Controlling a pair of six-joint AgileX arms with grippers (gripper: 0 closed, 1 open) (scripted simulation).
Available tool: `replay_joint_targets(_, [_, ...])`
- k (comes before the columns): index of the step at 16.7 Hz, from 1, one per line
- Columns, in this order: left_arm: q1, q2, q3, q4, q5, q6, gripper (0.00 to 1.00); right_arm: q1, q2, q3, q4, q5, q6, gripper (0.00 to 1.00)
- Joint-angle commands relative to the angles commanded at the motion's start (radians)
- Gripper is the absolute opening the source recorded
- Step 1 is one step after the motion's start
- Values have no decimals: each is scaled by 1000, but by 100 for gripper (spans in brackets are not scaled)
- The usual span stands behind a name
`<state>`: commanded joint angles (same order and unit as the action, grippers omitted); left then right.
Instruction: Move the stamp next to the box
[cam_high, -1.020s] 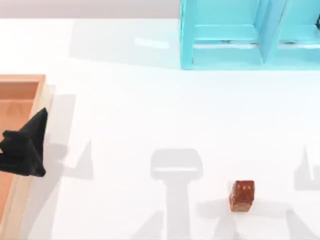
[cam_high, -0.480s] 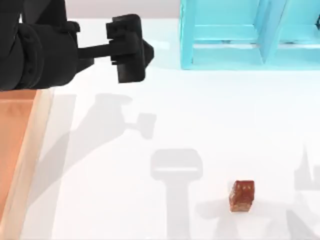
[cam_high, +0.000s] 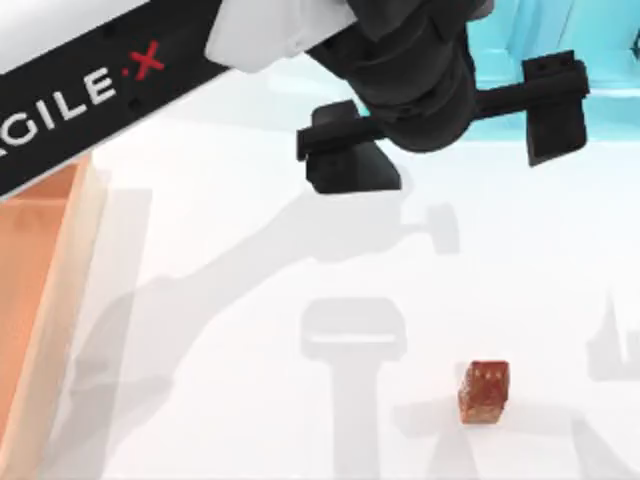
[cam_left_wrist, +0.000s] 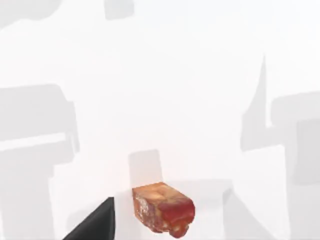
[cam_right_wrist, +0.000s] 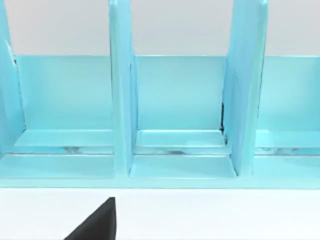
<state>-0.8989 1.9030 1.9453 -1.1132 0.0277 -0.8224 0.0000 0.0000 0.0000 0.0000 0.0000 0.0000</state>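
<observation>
The stamp (cam_high: 484, 391) sits low and right of centre in the top view, a small reddish-brown block with pale dots on its upper face, alone on the white tabletop (cam_high: 250, 300); the left wrist view shows the stamp (cam_left_wrist: 162, 208) near its lower edge, glossy and mottled, resting on the tabletop beside one dark fingertip (cam_left_wrist: 95, 225); the box (cam_high: 40, 290) lies along the left edge of the top view, its pale rim and terracotta floor partly under the arm, well apart from the stamp; above the stamp, in the upper middle of the top view, the left pincer (cam_high: 445, 130) hangs over the tabletop with its two black fingers spread wide, holding nothing; its arm runs from the upper left corner; farthest back, the turquoise-blue shelf unit (cam_high: 600, 70) stands along the top edge at the right; the right wrist view faces the shelf unit (cam_right_wrist: 175, 115) with one dark fingertip (cam_right_wrist: 97, 222) at its lower edge, and I cannot tell whether the right pincer is open or closed.
</observation>
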Motion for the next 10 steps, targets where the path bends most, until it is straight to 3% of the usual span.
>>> replay_joint_targets(5, [-125,354,295,-253,-18,-157,100,0,0,0,0,0,0,100])
replay_joint_targets(10, [-182,502,388,-385,-23,-226,100,0,0,0,0,0,0,100])
